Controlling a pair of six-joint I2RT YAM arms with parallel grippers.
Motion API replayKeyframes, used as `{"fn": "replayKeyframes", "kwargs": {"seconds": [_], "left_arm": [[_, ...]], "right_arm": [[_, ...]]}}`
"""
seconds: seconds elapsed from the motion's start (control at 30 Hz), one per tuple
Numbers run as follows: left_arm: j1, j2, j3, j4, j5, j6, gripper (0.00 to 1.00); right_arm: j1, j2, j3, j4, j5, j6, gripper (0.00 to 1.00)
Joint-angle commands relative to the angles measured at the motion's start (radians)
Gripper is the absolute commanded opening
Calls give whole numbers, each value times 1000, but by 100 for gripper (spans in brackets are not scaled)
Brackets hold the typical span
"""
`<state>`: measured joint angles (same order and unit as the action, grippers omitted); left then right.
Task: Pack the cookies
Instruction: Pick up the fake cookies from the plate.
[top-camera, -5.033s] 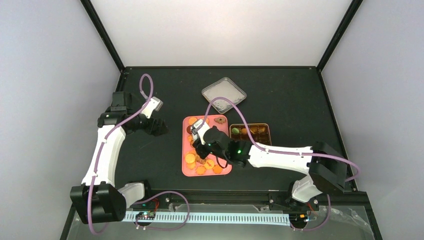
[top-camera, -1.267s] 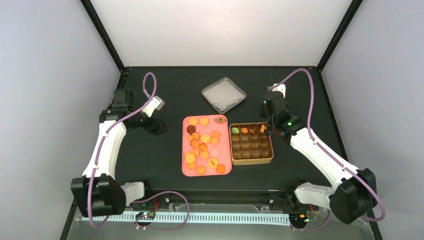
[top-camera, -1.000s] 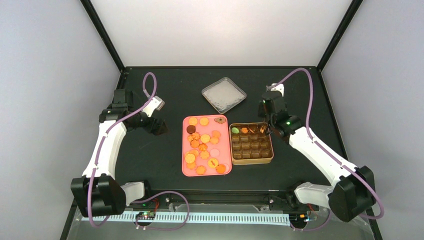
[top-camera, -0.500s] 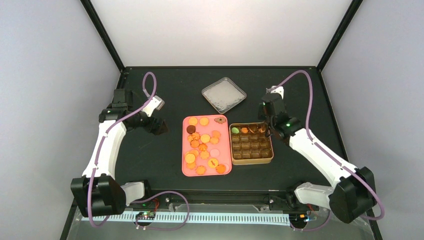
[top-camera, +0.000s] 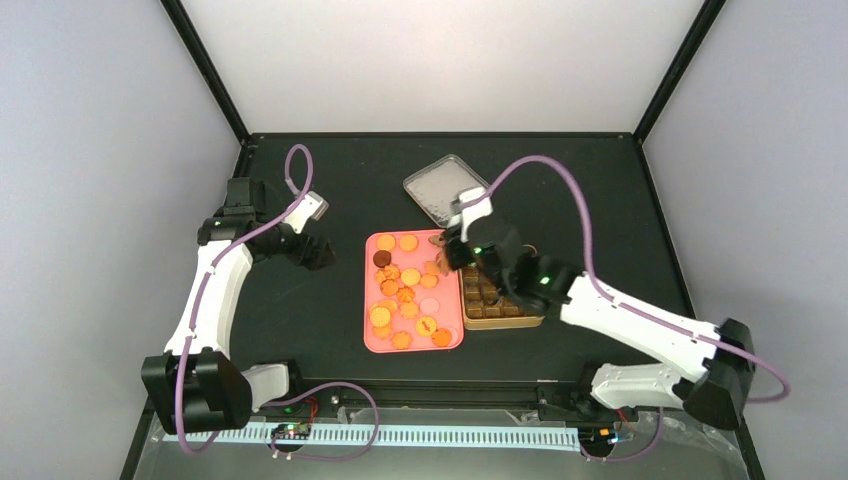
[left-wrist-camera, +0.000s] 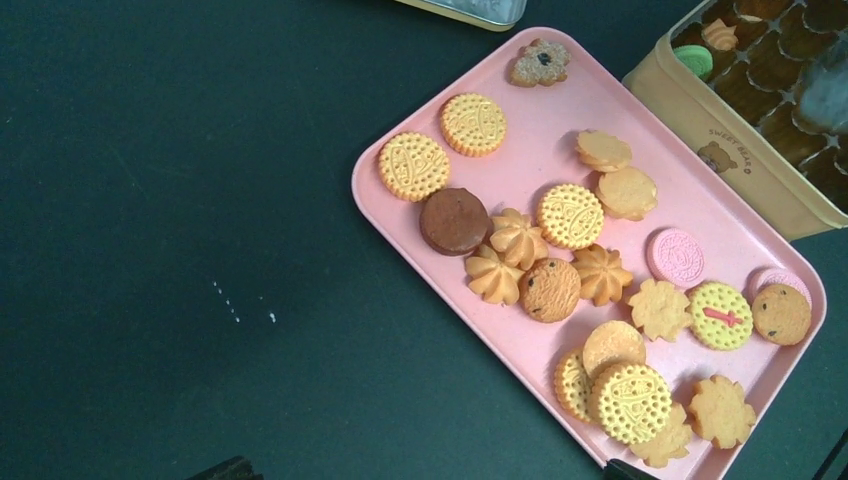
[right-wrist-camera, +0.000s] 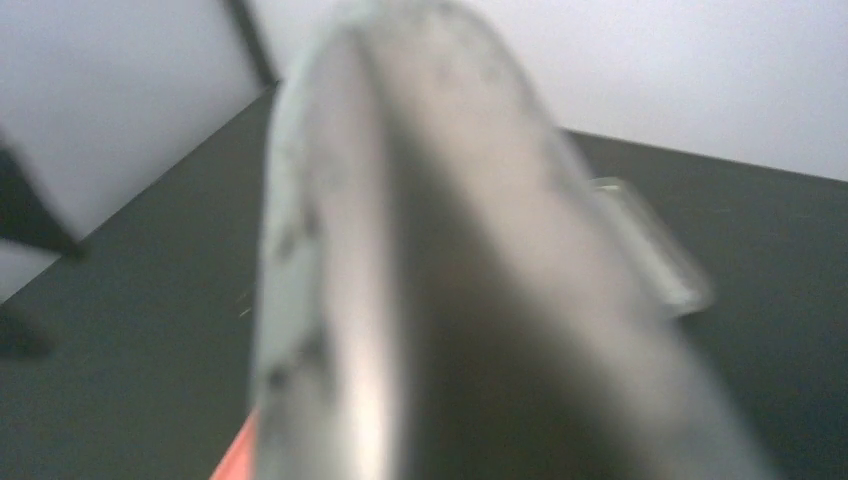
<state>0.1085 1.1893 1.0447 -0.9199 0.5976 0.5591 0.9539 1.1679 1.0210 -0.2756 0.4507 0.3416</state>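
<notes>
The cookies lie loose on a pink tray; in the left wrist view the cookies are mostly golden, with a dark brown one and pink ones. My right gripper hangs over the tray's far right corner, shut on metal tongs, whose blurred blade fills the right wrist view. The tong tips do not show from above. My left gripper stands open over the bare table left of the tray, with nothing between its fingertips.
A gold tin with dark cells stands right of the tray, half hidden by my right arm. The left wrist view shows its wall and a green cookie inside. A silvery lid lies behind the tray.
My right arm has swung left from the tin's far right corner to the tray's far right corner and now lies across the tin. The left arm has not moved.
</notes>
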Motion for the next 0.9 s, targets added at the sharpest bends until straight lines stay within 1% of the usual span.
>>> {"fn": "replayKeyframes", "kwargs": {"seconds": [0.0,0.17,0.37,0.6,0.87], "left_arm": [[11,-11,40,-37,-29,-7,92],[31,-23,36,-56,-43,11,92],[42,-34,33,-62,-41,22,93],[46,-37,31,-66,-40,28,93],[47,-37,29,-65,-38,31,93]], "right_arm": [[137,106,46,111,-26,-15,25],[212,242,91,185,-81,-40,26],[219,334,94,239,-99,-47,28],[220,385,75,240,-84,-54,35],[219,407,36,247,-81,-45,37]]}}
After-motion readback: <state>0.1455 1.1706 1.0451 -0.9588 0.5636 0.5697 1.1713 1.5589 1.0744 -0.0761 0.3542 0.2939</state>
